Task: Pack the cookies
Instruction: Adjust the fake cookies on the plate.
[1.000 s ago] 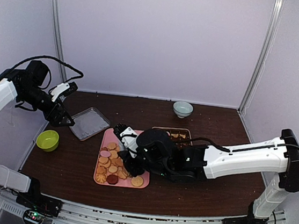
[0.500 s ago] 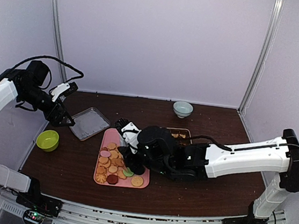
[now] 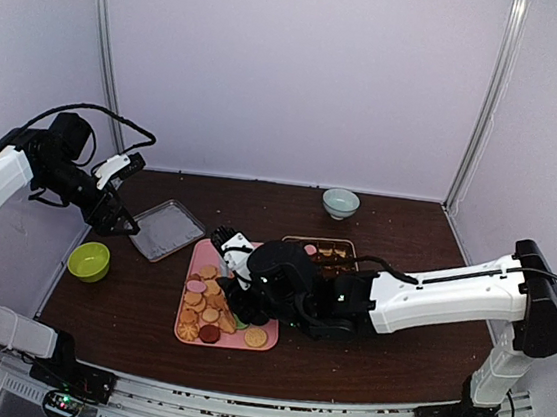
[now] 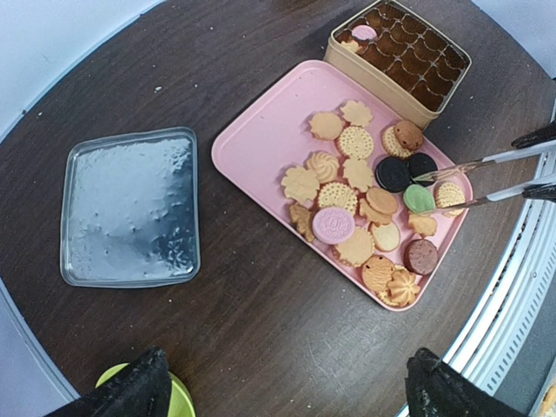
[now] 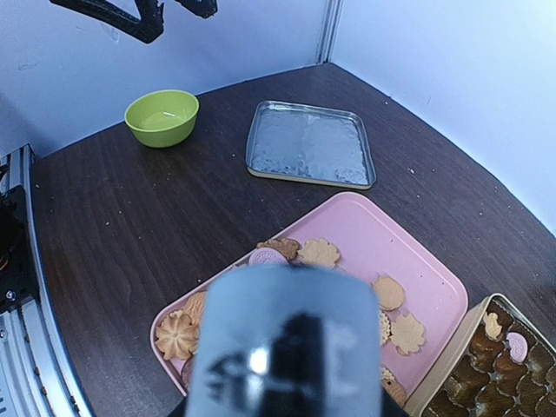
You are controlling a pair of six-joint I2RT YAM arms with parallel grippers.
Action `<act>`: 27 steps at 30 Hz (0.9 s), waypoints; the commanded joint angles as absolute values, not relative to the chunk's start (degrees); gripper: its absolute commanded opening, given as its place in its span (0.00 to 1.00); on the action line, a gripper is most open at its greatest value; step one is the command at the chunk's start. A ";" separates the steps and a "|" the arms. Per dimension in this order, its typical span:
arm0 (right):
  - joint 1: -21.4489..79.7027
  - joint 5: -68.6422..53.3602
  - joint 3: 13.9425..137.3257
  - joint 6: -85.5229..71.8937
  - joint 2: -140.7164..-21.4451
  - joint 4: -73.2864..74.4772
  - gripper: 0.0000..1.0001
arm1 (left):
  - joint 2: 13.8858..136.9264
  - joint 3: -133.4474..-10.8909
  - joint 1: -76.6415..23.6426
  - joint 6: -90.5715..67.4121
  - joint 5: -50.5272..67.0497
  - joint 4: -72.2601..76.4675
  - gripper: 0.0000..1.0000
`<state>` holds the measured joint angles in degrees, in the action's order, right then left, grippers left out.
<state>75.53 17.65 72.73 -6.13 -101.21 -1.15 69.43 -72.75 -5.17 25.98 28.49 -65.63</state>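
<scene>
Right gripper (image 4: 540, 165) clamps the tongs (image 4: 486, 162), tips straddling the green cookie (image 4: 418, 198) near the pink tray (image 4: 261, 148) rim. Squeeze off-centre and it skids out. Left gripper (image 4: 287, 382) gapes empty.

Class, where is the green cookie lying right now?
Left wrist view: the green cookie lies at the right end of the pink tray, beside a black cookie, between the metal tongs' tips.

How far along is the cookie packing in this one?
Early. Done: the tin is open, lid set aside, a pink cookie and few others inside. In hand: the right tool straddles a green cookie on the pink tray; grip unclear. Left: nearly all cookies lie on that tray.
</scene>
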 commanded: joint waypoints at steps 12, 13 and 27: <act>75.82 15.86 68.02 -9.64 -103.44 -4.69 0.40 | 69.00 -72.42 -4.71 25.57 29.25 -64.51 0.97; 75.80 15.78 67.87 -9.79 -103.59 -4.56 0.40 | 68.99 -72.43 -4.74 25.54 29.27 -64.51 0.97; 74.24 13.31 60.92 -13.83 -97.68 -5.65 0.30 | 68.74 -72.33 -4.74 25.57 29.44 -64.46 0.97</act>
